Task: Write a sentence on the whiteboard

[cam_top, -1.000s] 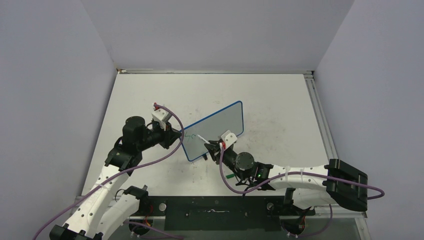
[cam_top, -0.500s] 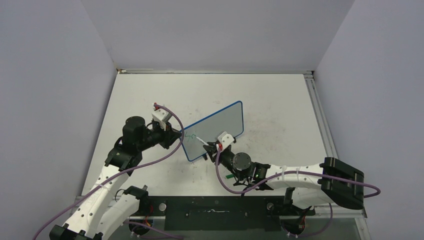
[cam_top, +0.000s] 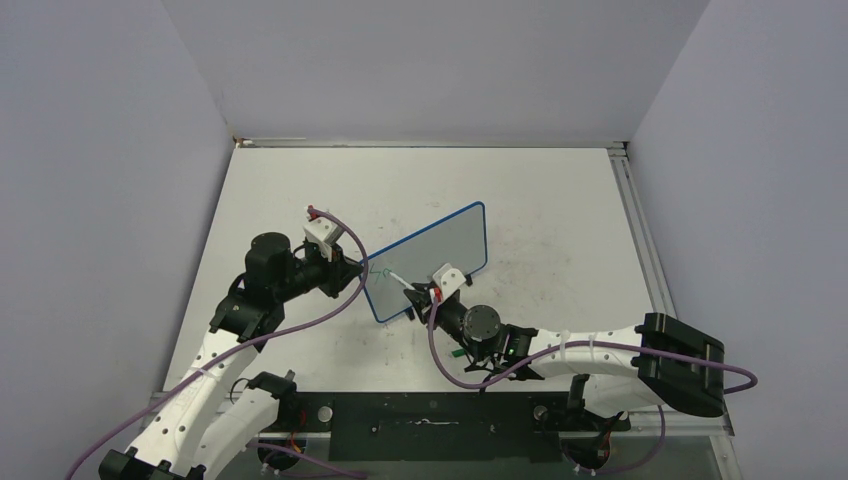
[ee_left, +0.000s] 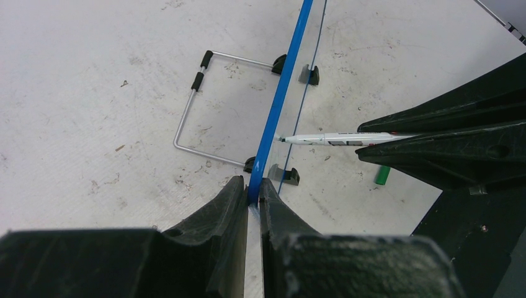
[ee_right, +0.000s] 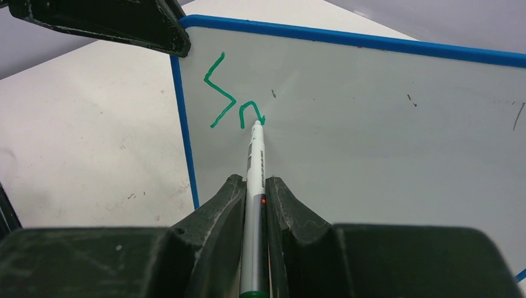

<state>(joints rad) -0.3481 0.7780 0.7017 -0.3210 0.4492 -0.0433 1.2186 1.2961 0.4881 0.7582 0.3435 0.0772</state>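
Mid-stroke at the whiteboard (cam_top: 440,255): it stands propped on its black feet (ee_left: 280,63) and a wire prop (ee_left: 198,81) near the middle of the table (cam_top: 560,210), between my two arms.

My left gripper (ee_left: 251,186) pinches the blue frame (ee_left: 286,74) at the board's left edge, the jaws nearly together with only that thin edge between them. My right gripper (ee_right: 254,183) is closed tight round the barrel of a marker (ee_right: 255,155). Its tip touches the white face at the end of the sentence (ee_right: 232,102), which so far is just two green characters near the upper left corner.

I judge the board to be a light, thin, stiff panel with a slick face. Left alone, it would likely slide or rock back on its prop under the pen. The frame edge looks like the sound place to hold it, well clear of the writing. The marker is slim and smooth, so a firm grip on the barrel with light pressure at the tip seems right.

The left arm reaches forward with its elbow bent and its wrist turned right to meet the edge side-on. The right arm lies low across the table, its wrist aimed up and left, with the pen angled onto the board's face.
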